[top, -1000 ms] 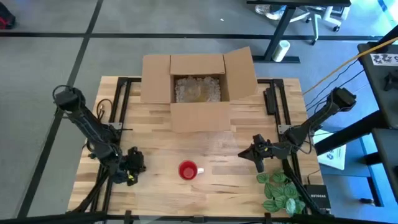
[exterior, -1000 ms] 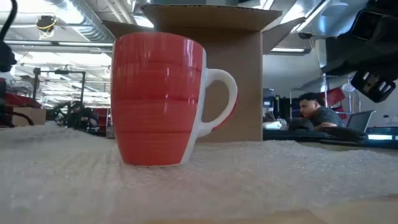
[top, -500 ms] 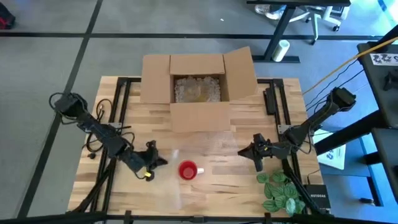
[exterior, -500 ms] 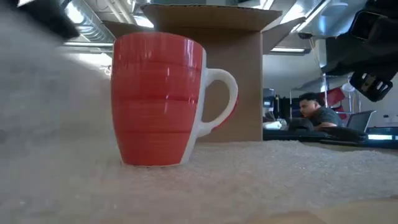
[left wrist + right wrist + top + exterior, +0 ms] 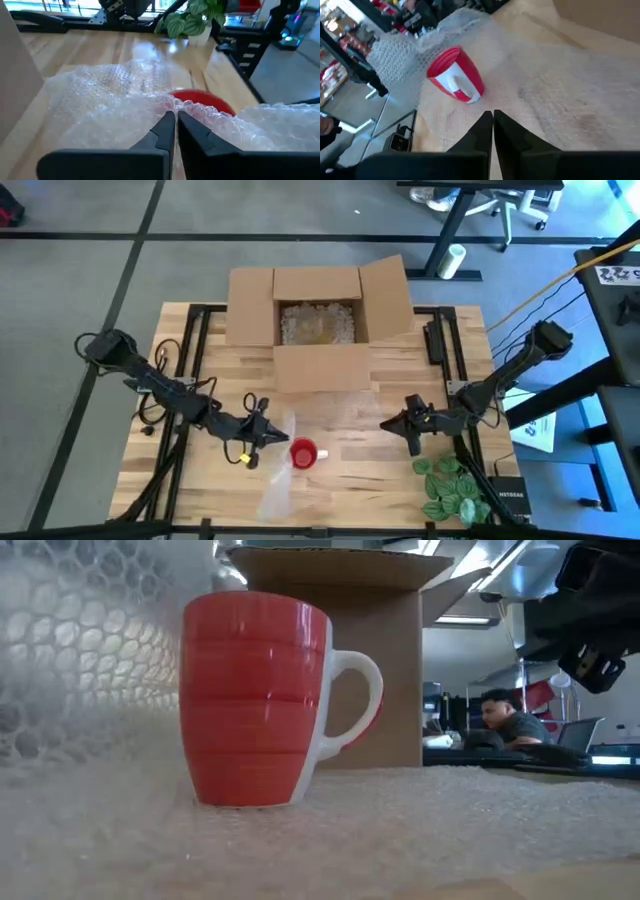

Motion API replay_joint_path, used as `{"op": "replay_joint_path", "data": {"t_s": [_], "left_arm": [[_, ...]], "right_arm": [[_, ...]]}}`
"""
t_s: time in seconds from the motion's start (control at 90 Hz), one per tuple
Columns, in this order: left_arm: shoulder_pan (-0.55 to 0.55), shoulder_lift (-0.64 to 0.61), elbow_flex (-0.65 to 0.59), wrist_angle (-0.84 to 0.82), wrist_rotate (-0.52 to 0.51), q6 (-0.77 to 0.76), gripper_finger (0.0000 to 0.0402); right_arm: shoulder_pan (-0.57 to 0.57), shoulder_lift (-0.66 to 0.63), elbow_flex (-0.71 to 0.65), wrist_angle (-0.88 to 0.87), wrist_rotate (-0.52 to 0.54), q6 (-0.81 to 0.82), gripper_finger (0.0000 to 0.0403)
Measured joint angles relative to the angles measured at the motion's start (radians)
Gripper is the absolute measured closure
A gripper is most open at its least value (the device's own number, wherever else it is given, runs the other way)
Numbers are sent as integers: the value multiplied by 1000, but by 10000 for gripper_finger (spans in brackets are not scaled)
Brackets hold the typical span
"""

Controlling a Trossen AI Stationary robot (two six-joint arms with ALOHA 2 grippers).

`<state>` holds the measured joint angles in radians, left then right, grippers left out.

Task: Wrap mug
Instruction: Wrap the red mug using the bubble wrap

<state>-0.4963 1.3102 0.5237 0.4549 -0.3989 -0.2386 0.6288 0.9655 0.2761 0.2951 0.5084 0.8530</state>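
Since a second ago: left arm has swung in from the table's left edge toward centre, dragging the sheet edge with it. Left gripper point(image 5: 262, 432) now just beside the red mug point(image 5: 302, 453), on its left. Bubble wrap point(image 5: 278, 480) lifted at that side; in the low view it stands as a raised curtain point(image 5: 90, 650) left of the mug, where before it lay flat.

Left fingers pressed together, pinching the bubble wrap edge point(image 5: 172, 107) just short of the mug rim. Right gripper point(image 5: 412, 426) well to the right of the mug, fingers closed on nothing, in the air above the sheet.

Mug upright on the sheet, front-centre of table, handle toward the right arm. Cardboard box point(image 5: 318, 320) open behind it, well apart.

Risks, as judged:
- Lifted flap low at mug height; pulled further across, it could catch the rim and tip or shove the mug
- Thin pinch at the very edge; wrap could slip out under tension
- With right side not held, whole sheet could slide, mug with it
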Motion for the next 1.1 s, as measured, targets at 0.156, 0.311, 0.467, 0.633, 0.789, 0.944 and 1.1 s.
{"op": "replay_joint_path", "data": {"t_s": [0.156,0.311,0.467,0.633,0.789,0.944,1.1], "left_arm": [[43,0,24,1,52,-57,401],[75,0,36,2,89,-128,401],[88,31,36,9,90,-260,401],[88,122,36,59,89,-381,401],[88,234,49,247,89,-382,401],[100,296,107,266,90,-364,401],[107,305,129,264,93,-364,401]], "right_arm": [[-85,123,120,0,-127,-135,403],[-153,242,249,-18,-210,-259,403],[-220,356,368,-34,-313,-321,403],[-270,494,522,-38,-454,-396,403],[-279,618,716,-142,-522,-496,403],[-276,728,903,-307,-528,-548,403],[-276,829,1006,-385,-524,-554,403]]}}
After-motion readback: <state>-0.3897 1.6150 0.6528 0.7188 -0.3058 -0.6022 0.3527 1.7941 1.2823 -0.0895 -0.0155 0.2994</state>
